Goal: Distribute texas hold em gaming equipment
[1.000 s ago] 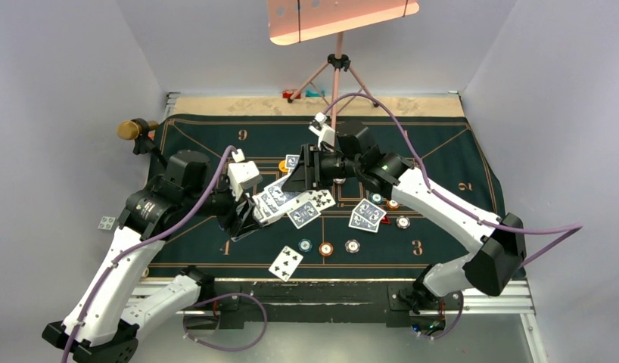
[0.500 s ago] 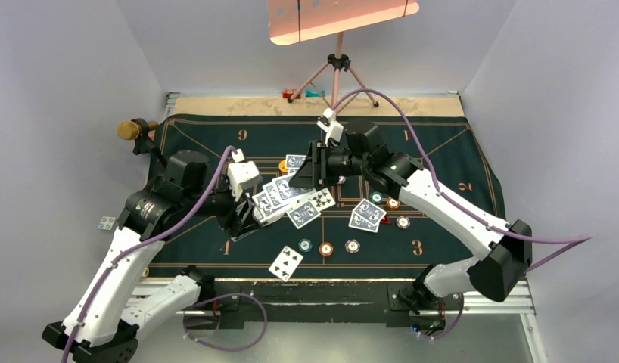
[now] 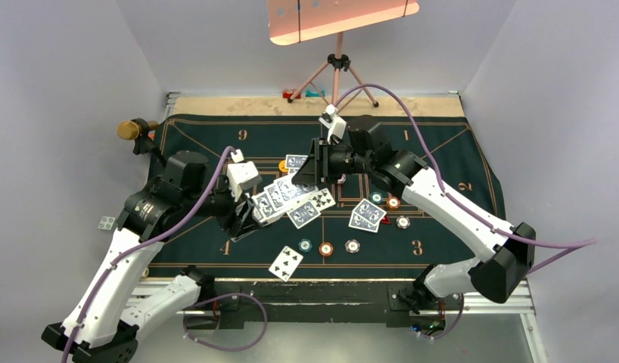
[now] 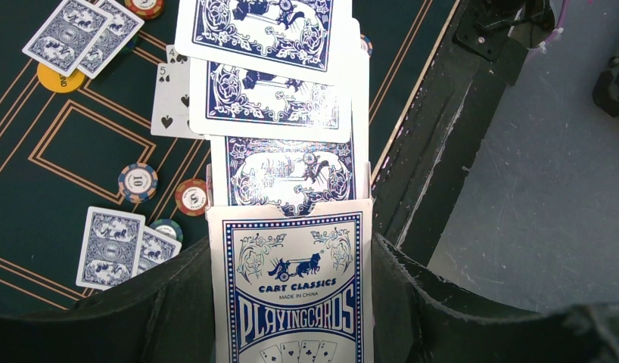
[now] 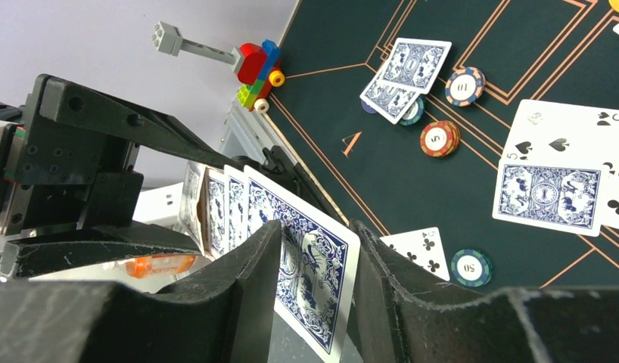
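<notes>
**Item 1. Left gripper (image 4: 291,246).** Clamped on the card box (image 4: 291,310), one finger down each long side. It is held above the table (image 3: 238,104), left of centre, with the box mouth turned toward the other arm. Judged a presenting hold, so that single cards can be drawn off.

**Item 2. Fan of playing cards (image 4: 272,98).** Blue backs, stepped out of the box mouth above the felt mat (image 3: 443,151). The stagger leaves the outermost card free to take.

**Item 3. Right gripper (image 5: 315,227).** The jaws stand apart, one on either side of the outermost card (image 5: 310,287). Whether a pad touches the card cannot be told.

**Item 4. Dealt cards.**
- Right-hand pair (image 3: 367,215): face down, toward the right edge.
- Far pair (image 3: 294,162): toward the far edge, overlapping a yellow disc (image 4: 58,78).
- Left-hand pair (image 5: 405,76): toward the left edge.
- Centre cards (image 3: 312,206): loose, some face up.
- Clubs card (image 3: 286,262): face up, by the near edge.

The spaced pairs read as hands already dealt to seats.

**Item 5. Chips.** A row of three (image 3: 325,248) lies toward the near edge. Others (image 3: 390,203) sit beside the right-hand pair, and more (image 5: 465,85) touch or adjoin the left-hand pair. Likely a stake for each seat.

**Item 6. Toy bricks (image 5: 257,72).** Off the mat at the left edge.

**Not determinable.**
- The number of cards left in the box.
- The faces of the fanned cards.
- The box's lower end, which is cut off in the left wrist view.
- The left-hand pair in the top view, where the left arm covers it.
- The red marker (image 3: 385,221), of which only a sliver shows beside the right-hand pair.
</notes>
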You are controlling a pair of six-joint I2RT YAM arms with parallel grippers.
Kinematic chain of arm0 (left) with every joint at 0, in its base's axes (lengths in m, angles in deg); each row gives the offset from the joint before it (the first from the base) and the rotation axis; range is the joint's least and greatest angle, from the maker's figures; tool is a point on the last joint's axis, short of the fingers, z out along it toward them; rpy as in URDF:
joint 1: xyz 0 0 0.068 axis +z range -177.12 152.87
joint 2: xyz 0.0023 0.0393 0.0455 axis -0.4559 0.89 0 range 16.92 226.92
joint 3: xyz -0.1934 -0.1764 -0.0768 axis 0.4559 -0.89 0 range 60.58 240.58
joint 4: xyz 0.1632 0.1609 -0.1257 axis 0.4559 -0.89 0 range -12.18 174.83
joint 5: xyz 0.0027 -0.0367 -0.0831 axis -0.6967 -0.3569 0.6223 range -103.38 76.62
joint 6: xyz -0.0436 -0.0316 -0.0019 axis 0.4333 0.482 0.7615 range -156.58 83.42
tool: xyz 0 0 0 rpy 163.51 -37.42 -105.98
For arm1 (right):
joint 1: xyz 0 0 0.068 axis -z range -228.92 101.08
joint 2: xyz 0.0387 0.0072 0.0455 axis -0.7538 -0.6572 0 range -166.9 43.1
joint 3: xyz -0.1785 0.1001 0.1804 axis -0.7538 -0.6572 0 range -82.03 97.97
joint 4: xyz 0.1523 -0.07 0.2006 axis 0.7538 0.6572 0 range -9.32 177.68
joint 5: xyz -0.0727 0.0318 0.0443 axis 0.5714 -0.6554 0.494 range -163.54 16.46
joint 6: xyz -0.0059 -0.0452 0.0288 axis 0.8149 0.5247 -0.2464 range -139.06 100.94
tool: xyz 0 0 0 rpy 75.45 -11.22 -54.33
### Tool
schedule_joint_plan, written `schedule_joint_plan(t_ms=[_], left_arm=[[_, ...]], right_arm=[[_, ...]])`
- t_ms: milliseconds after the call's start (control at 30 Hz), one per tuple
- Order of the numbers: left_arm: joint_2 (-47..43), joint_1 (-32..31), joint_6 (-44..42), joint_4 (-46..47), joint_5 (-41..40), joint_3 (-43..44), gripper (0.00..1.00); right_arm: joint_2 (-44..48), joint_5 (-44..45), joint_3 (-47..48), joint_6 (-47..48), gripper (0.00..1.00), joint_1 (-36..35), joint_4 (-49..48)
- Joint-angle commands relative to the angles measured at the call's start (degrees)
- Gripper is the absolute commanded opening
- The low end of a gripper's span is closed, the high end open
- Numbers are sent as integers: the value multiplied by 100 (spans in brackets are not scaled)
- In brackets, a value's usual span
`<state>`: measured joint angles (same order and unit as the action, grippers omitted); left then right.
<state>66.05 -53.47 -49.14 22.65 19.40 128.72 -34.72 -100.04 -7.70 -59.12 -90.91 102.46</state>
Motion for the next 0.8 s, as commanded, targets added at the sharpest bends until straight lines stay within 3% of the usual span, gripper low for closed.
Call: schedule_joint_plan(t_ms=[0,433,633,767], left_arm=[[-67,36,77,198,133,156,0],[-36,33,104,234,150,165,0],[-39,55,279,275,214,113,0],[10,92,529,390,476,-43,0]], right_arm=[[78,178,416,296,42,-57,183],[140,549,648,605,41,-137,601],[116,734,639,545,76,-142,1073],[214,763,693,355,88,-129,1052]])
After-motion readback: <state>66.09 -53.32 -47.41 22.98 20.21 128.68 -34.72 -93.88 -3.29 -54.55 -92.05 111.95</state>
